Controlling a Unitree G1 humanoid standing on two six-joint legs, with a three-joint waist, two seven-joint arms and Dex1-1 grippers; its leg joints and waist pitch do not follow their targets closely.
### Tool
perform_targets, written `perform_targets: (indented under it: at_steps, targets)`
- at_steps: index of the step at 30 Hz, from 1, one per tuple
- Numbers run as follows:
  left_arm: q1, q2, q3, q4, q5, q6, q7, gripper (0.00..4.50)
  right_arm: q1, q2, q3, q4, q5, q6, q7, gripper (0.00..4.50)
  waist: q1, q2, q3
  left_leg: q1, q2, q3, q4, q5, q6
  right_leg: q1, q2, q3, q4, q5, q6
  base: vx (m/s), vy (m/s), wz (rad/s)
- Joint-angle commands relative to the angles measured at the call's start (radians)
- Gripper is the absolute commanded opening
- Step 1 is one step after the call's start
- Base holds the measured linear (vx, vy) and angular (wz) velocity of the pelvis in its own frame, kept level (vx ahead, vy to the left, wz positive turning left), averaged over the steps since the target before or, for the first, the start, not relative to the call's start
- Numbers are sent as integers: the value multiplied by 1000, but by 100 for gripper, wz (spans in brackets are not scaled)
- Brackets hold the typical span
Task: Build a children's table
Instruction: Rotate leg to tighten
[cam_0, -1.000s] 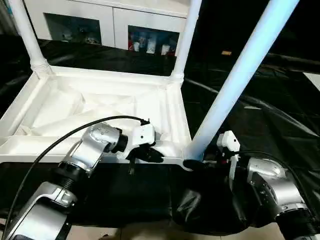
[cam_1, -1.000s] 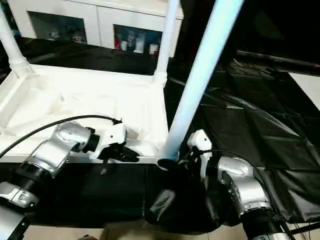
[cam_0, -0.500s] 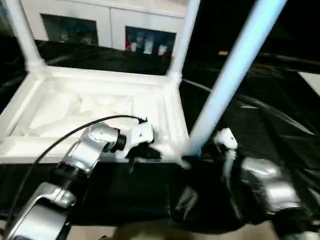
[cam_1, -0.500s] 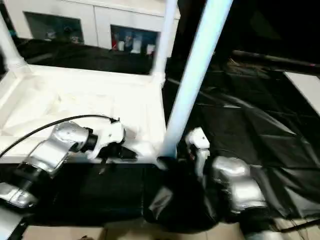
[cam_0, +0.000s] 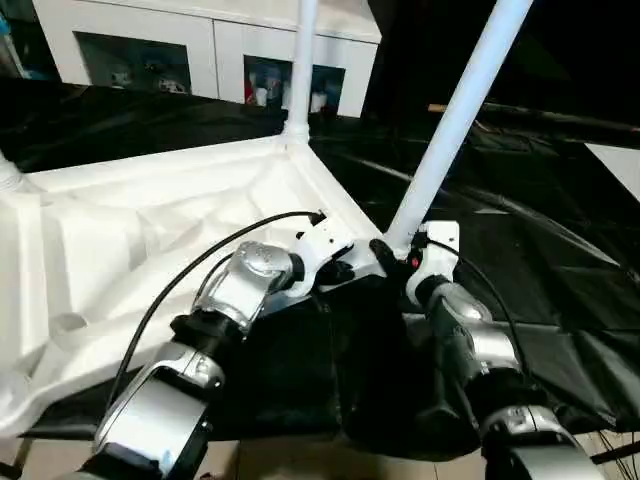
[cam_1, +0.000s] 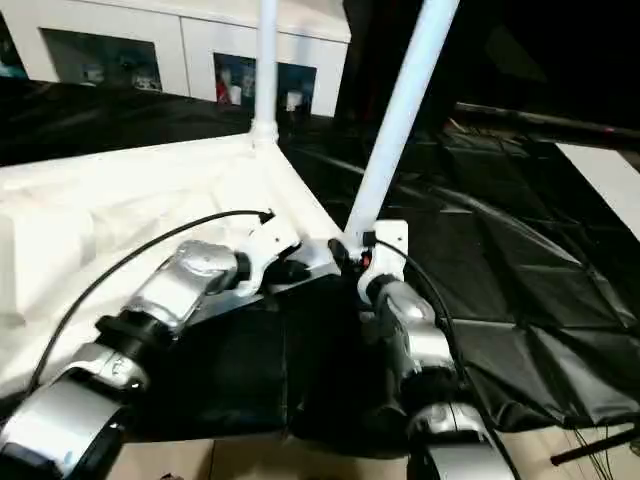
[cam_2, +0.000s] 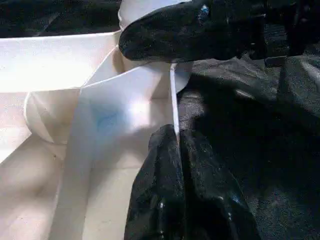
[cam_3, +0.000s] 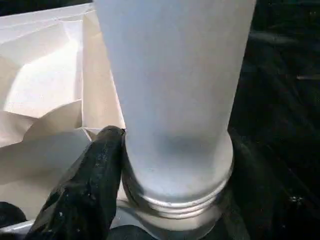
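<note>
The children's table (cam_0: 150, 230) is being shown upside down on black sheeting (cam_0: 540, 260), its ribbed underside facing up and its corner nearest the robot turned toward the arms. A leg (cam_0: 455, 115) is being held up, leaning, from that near corner socket; another leg (cam_0: 300, 60) is standing upright at the far corner. A white cabinet (cam_0: 215, 45) with glass doors is being seen behind.

The left arm is being stretched forward and inward over the table's near edge, its silver forearm angled toward the corner. The left gripper (cam_2: 176, 137) is being kept clenched, its two black fingers (cam_2: 200, 170) pressed together on the thin wall of the table's rim beside the socket.

The right arm is being bent in from the right, its wrist brought close against the leaning leg. The right gripper (cam_3: 165, 165) is being held around the leg's base, just above the threaded collar, with one black finger (cam_3: 87, 185) pressed against the tube's side.
</note>
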Motion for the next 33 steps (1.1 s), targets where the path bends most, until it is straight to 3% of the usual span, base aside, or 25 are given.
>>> perform_targets:
  at_steps: [1, 5, 10, 15, 21, 27, 28, 33]
  targets:
    - [29, -29, -26, 24, -7, -29, -10, 0, 6, 25, 30, 1, 8, 13, 79, 308, 5, 3, -47, -2, 29, -9, -70, -240, 42, 33, -61, 54, -85, -353, -133, 0, 0, 0]
    - [44, 0, -40, 7, -7, -66, -64, 0, 44, -7, 37, -59, 40, 19, 197, 353, 12, 2, -49, -6, 31, -8, -69, -207, 61, 41, -60, 54, -79, -296, -146, 0, 0, 0]
    - [80, 67, -62, -38, -13, -140, -188, 0, 132, -134, 120, -187, 30, 45, 426, 390, 19, 4, -48, -5, 34, -8, -69, -197, 78, 46, -60, 54, -80, -281, -156, 0, 0, 0]
    - [120, 131, -80, -112, -56, -178, -352, 0, 190, -243, 150, -270, 23, 37, 565, 390, 16, 6, -46, -4, 37, -11, -73, -228, 63, 44, -63, 54, -83, -334, -160, 0, 0, 0]
    - [140, 193, -75, -151, -64, -212, -415, 0, 233, -324, 154, -356, 47, 71, 675, 390, 20, 6, -48, -3, 38, -8, -70, -208, 70, 43, -60, 56, -74, -269, -183, 0, 0, 0]
    - [174, 223, -78, -208, -85, -198, -486, 0, 245, -329, 158, -374, 68, 90, 720, 390, 19, 3, -48, -3, 38, -7, -70, -200, 69, 43, -62, 55, -73, -272, -190, 0, 0, 0]
    - [177, 225, -78, -211, -86, -198, -489, 0, 245, -323, 158, -372, 71, 92, 723, 364, 18, 3, -47, -3, 38, -7, -70, -199, 68, 43, -62, 55, -73, -273, -191, 0, 0, 0]
    - [181, 227, -77, -216, -89, -193, -491, 0, 245, -310, 158, -377, 77, 110, 730, 325, 20, 2, -49, -2, 38, -6, -69, -188, 64, 44, -61, 55, -69, -259, -192, 0, 0, 0]
